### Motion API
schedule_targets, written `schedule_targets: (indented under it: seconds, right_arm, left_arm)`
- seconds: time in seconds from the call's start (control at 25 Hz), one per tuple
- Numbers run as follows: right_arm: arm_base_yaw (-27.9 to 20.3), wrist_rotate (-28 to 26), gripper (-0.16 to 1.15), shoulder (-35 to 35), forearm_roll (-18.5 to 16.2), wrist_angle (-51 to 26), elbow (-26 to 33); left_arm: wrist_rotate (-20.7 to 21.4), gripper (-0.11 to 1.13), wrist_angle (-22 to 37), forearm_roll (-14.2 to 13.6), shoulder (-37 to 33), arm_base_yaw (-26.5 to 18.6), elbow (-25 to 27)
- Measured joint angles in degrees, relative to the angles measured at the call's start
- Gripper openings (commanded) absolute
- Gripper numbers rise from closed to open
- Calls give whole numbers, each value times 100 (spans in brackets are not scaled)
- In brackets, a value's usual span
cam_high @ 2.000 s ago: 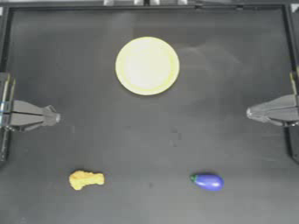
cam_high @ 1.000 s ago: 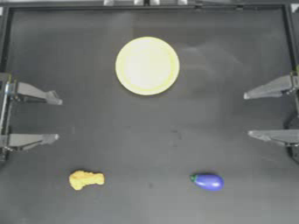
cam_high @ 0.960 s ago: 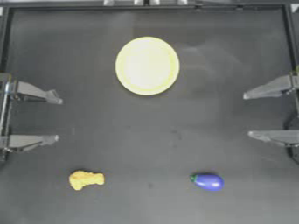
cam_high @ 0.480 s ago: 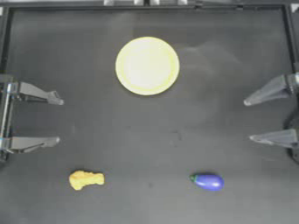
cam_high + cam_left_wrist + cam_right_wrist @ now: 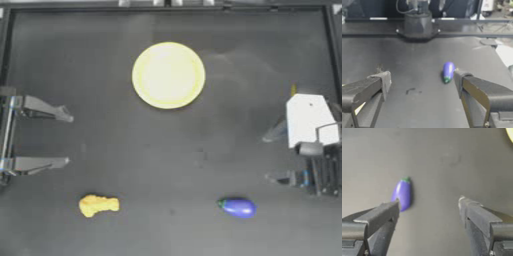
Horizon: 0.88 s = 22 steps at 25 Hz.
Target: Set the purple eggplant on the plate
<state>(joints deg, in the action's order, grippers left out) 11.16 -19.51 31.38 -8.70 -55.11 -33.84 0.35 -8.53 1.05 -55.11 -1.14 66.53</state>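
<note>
The right gripper has swung inward from 3 o'clock, jaws spread wide and empty. The eggplant lies near 5 o'clock, beside one jaw in the wrist view; an off-centre descent could nudge it away. The left gripper waits splayed at 9 o'clock, the plate at 12.
</note>
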Motion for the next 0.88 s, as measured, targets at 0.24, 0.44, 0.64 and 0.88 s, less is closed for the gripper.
schedule_targets:
  seconds: [0.24, 0.44, 0.64, 0.88]
  right_arm:
    - [396, -563, 98, -580, -105, -123, 79]
    - [571, -879, 98, -1169, 26, -123, 185]
    - [712, -1107, 98, -1661, 44, -132, 246]
    - [853, -1441, 98, -2171, 44, -26, 255]
  left_arm:
    - [0, 103, 70, 0, -9, -18, 0]
    - [0, 103, 70, -9, 0, -44, 0]
    - [0, 103, 70, -9, 0, -44, 0]
    - [0, 103, 70, 0, 0, -44, 0]
